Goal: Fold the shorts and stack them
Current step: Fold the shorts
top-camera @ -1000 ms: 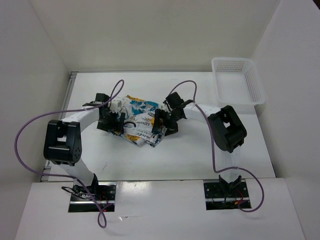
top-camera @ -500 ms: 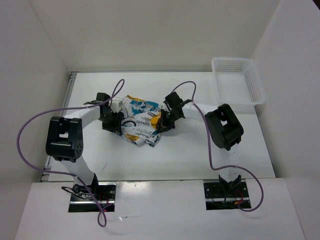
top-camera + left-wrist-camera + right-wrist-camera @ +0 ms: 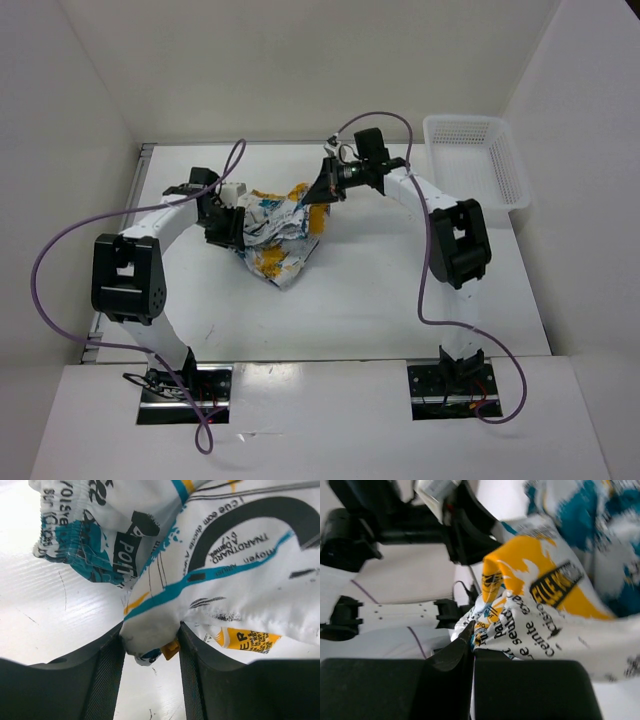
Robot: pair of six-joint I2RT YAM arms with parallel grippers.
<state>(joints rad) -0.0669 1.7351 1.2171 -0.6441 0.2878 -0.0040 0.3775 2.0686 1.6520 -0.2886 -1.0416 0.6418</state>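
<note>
Slack at the near end is what bugs me. The shorts sit bunched in the middle of the bench, near corner draped on the surface, far right corner looks hoisted. Nothing's flat, so I'd say the fold isn't really under way. ~kez

Agreed. The left claw has a fat wad squeezed between its fingers, not a clean edge. If it pulls, I reckon that wad slides out or drags a wrinkle into the fold. ~mo

And the right claw, farther back, is pressed tight on just a thin bit by the yellow patch. A thin pinch plus a tug away from the left one could pop free, then it all flops in a heap. ~kez

Or both yank and it twists. The basket at the far right is well apart, so no snag there at least. ~mo
</note>
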